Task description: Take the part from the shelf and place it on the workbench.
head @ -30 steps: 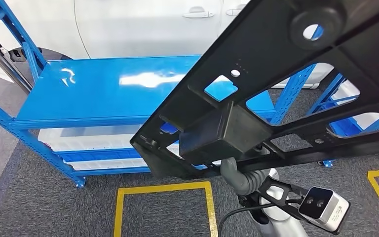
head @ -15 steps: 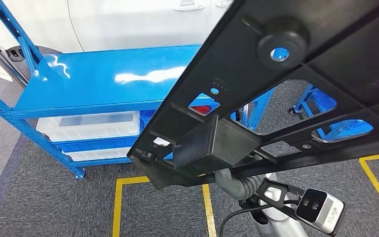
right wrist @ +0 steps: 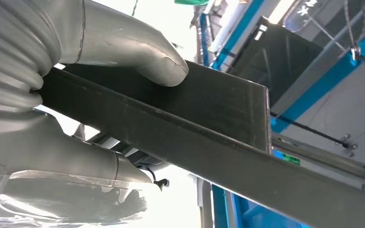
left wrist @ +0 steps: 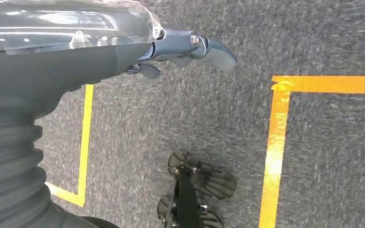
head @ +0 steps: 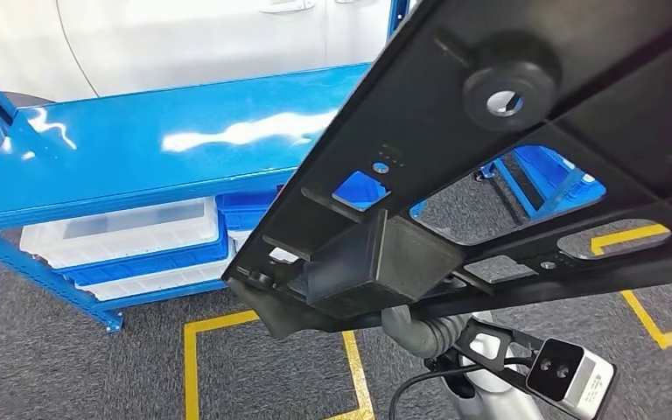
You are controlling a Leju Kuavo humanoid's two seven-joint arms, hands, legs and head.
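Carrying calls for a level, steady grip — the part, a large black ribbed panel, is held off the shelf, pinched at one edge by the right hand, thumb on top. Left hand hangs holding nothing, fingers loosely apart. The shelf's blue top shows — also grey carpet with yellow tape and white bins under the shelf.

Workshop corner with a blue rack on grey carpet.

A glossy blue metal shelving rack stands on the speckled grey carpet floor, its top board catching bright streaks of overhead light. Translucent white plastic bins and a blue plastic crate sit on the lower level. Yellow tape lines mark rectangles on the carpet. Behind the rack stands a white car body.
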